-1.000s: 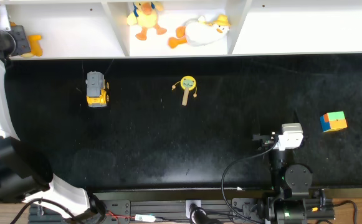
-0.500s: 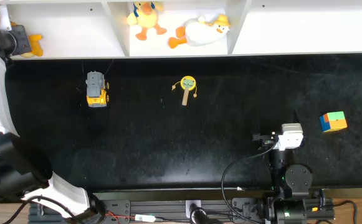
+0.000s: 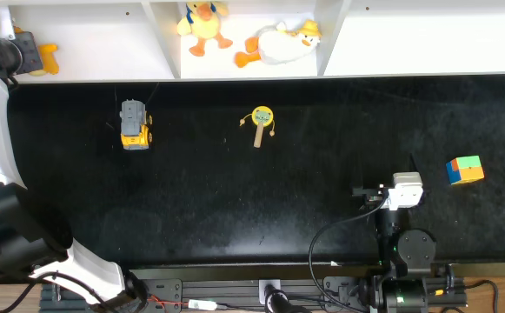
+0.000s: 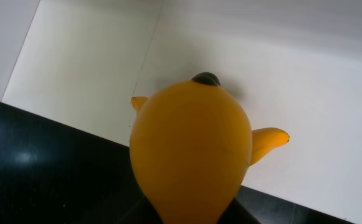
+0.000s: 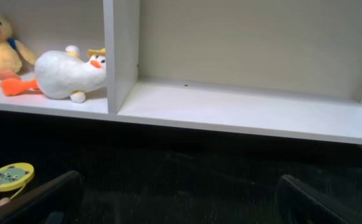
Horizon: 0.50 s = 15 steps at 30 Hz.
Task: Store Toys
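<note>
An orange rubber toy (image 4: pixel 190 149) with a black tip and small wings is in my left gripper (image 4: pixel 190 218), which is shut on its lower end. The gripper (image 3: pixel 19 54) holds the toy (image 3: pixel 49 59) inside the left compartment of the white shelf (image 3: pixel 104 52). On the black mat lie a yellow-grey toy truck (image 3: pixel 134 124), a yellow-green rattle (image 3: pixel 260 122) with a wooden handle, and a multicoloured cube (image 3: pixel 465 169). My right gripper (image 5: pixel 181 208) stands open and holds nothing, raised over the table's front right, facing the shelf.
A yellow duck plush (image 3: pixel 203 22) and a white goose plush (image 3: pixel 278 43) lie in the shelf's middle compartment. The right compartment (image 5: pixel 243 106) holds nothing. The right arm's wrist (image 3: pixel 406 189) sits left of the cube. Cables run along the front edge.
The left arm has shifted slightly, and the orange toy sits a little farther into the left compartment. The right arm has not moved.
</note>
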Each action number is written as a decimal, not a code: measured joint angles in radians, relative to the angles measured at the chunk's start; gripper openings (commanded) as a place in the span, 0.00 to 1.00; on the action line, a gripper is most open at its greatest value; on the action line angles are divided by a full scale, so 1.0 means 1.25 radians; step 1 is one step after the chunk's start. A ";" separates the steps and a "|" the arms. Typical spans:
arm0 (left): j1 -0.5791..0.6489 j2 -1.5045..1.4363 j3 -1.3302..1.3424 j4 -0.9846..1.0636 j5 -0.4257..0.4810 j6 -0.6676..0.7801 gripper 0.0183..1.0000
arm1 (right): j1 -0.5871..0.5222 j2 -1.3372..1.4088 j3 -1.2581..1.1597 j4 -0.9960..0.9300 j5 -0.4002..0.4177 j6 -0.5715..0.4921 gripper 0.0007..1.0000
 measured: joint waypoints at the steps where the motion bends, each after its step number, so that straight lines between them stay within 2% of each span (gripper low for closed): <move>1: 0.000 0.000 0.000 0.000 0.000 0.000 0.10 | 0.000 0.000 0.000 0.000 0.000 0.000 1.00; 3: 0.000 0.000 0.000 0.000 0.000 0.000 0.19 | 0.000 0.000 0.000 0.000 0.000 0.000 0.99; 5: 0.000 0.001 0.000 0.000 0.000 0.002 0.32 | 0.000 0.000 0.000 0.000 0.000 0.000 0.99; 7: 0.000 0.001 0.000 0.001 0.000 0.002 0.36 | 0.000 0.000 0.000 0.001 0.000 0.000 0.99; 9: 0.000 0.001 0.000 0.001 0.000 0.005 0.49 | 0.000 0.000 0.000 0.000 0.000 0.000 1.00; 12: 0.000 0.001 0.000 0.001 0.000 0.006 0.56 | 0.000 0.000 0.000 0.000 0.000 0.000 1.00; 13: 0.000 0.001 0.000 0.001 0.000 0.006 0.64 | 0.000 0.000 0.000 0.000 0.000 0.000 1.00; 15: 0.000 0.001 0.000 0.001 0.000 0.007 0.89 | 0.000 0.000 0.000 0.000 0.000 0.000 1.00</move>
